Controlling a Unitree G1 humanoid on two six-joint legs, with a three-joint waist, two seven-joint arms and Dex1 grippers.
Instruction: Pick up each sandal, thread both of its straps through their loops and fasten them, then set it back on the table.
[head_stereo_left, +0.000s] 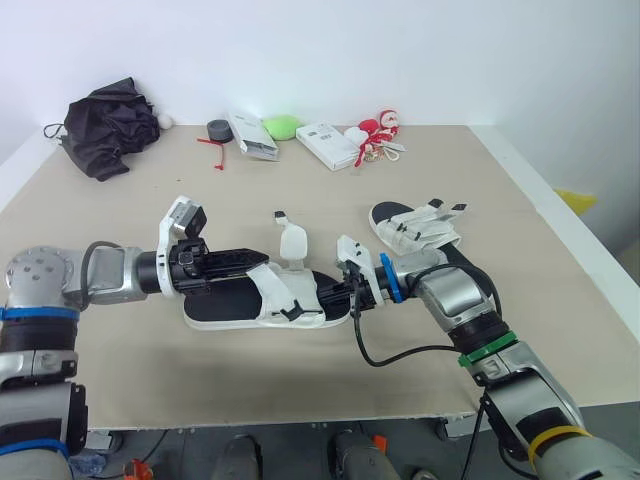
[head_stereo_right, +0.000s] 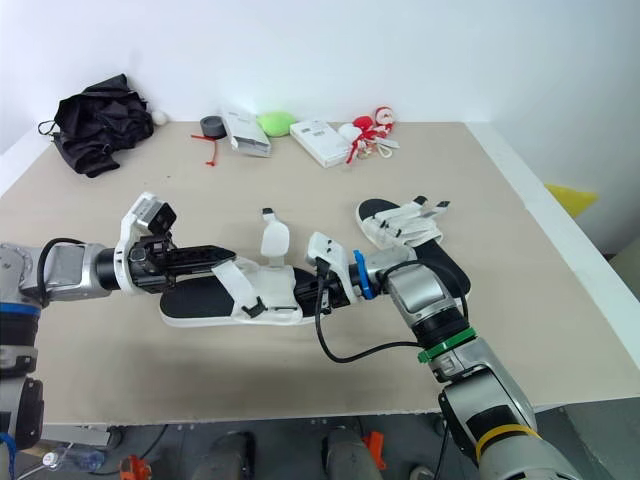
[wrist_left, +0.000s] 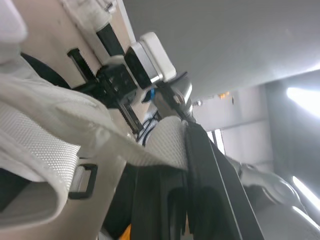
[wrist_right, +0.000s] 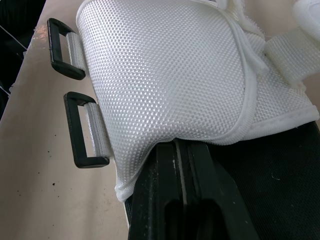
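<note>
A sandal (head_stereo_left: 225, 305) with a black footbed and white mesh straps lies at the table's front centre. My left gripper (head_stereo_left: 260, 262) reaches in from the left and is shut on one white strap (wrist_left: 167, 142) over the footbed. From the right, my right gripper (head_stereo_left: 332, 293) comes in shut under the edge of the white mesh flap (wrist_right: 170, 70); its tips are hidden under the flap. Two black loops (wrist_right: 82, 131) hang off that flap. Another strap (head_stereo_left: 292, 243) stands up loose. The second sandal (head_stereo_left: 420, 228) rests behind my right arm, straps undone.
Along the table's far edge lie a black folded umbrella (head_stereo_left: 105, 125), a grey tape roll (head_stereo_left: 218, 129), two white boxes (head_stereo_left: 327, 145), a green object (head_stereo_left: 281, 126) and red-and-white toys (head_stereo_left: 378, 130). The table's front edge (head_stereo_left: 300, 415) runs close below the sandal.
</note>
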